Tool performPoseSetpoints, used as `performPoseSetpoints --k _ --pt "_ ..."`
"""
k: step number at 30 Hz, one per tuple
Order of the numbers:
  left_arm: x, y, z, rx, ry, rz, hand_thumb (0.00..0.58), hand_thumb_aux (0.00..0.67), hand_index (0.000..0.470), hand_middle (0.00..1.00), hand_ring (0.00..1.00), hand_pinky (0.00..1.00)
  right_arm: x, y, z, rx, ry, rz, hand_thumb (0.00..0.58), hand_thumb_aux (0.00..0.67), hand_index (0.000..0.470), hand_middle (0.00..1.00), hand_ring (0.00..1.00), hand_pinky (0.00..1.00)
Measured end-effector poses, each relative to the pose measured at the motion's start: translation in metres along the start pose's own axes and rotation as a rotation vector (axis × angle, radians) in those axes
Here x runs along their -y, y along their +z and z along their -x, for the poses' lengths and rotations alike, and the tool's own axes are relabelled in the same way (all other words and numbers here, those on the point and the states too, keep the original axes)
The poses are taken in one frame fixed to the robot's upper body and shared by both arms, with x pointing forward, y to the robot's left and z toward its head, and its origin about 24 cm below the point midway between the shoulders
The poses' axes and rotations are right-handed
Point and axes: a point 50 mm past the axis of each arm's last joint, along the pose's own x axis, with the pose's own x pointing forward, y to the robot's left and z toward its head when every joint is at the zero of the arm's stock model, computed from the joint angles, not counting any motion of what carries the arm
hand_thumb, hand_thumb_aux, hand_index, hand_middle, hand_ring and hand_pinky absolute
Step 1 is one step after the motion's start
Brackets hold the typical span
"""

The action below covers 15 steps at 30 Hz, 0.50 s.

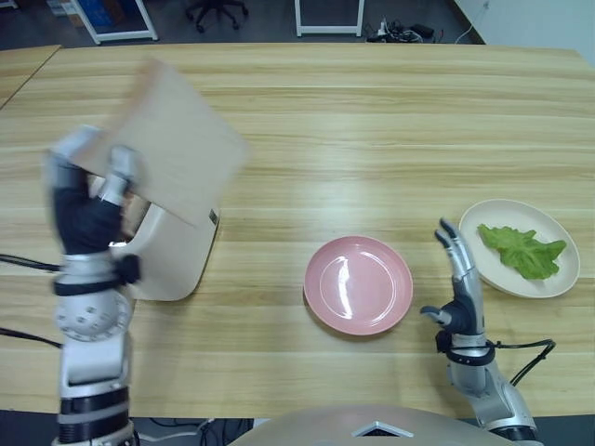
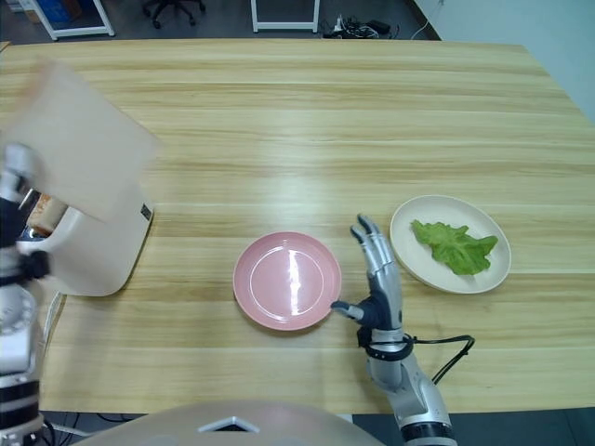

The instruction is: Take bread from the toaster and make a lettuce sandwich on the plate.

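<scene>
My left hand (image 1: 91, 200) is raised over the white toaster (image 1: 172, 260) at the left, shut on a pale slice of bread (image 1: 177, 139) that stands tilted above the toaster. The pink plate (image 1: 358, 284) lies bare at the table's front middle. A green lettuce leaf (image 1: 522, 249) rests on a cream plate (image 1: 558, 279) at the right. Between the two plates my right hand (image 1: 462, 288) stands upright with fingers straight, holding nothing.
The wooden table (image 1: 372, 121) stretches wide behind the plates. A cable (image 1: 525, 358) trails by my right wrist near the front edge. Chair and table legs (image 1: 216, 13) stand on the floor beyond the far edge.
</scene>
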Motion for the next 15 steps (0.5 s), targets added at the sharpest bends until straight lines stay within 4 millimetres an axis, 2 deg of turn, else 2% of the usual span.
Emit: performPoseSetpoints --k 3,4,7,11,15 --pt "0.048 -0.004 0.009 -0.027 -0.255 0.182 0.58 0.67 0.47 1.0 1.0 1.0 0.012 -0.005 -0.004 -0.005 -0.042 0.037 0.0 0.0 0.0 0.0 0.0 0.0" --pt "0.07 -0.006 0.012 -0.037 -0.349 0.243 0.58 0.67 0.47 1.0 1.0 1.0 0.018 -0.008 -0.005 -0.009 -0.055 0.063 0.0 0.0 0.0 0.0 0.0 0.0" --pt "0.107 -0.02 0.01 -0.067 -0.512 0.288 0.58 0.67 0.47 1.0 1.0 1.0 0.031 -0.013 -0.008 -0.009 -0.086 0.12 0.0 0.0 0.0 0.0 0.0 0.0" --pt "0.137 -0.042 0.004 -0.123 -0.603 0.293 0.58 0.67 0.47 1.0 1.0 1.0 0.056 -0.024 -0.008 -0.015 -0.115 0.226 0.0 0.0 0.0 0.0 0.0 0.0" --pt "0.15 -0.06 0.003 -0.174 -0.637 0.25 0.58 0.67 0.47 1.0 1.0 1.0 0.075 -0.039 0.002 -0.074 -0.107 0.337 0.0 0.0 0.0 0.0 0.0 0.0"
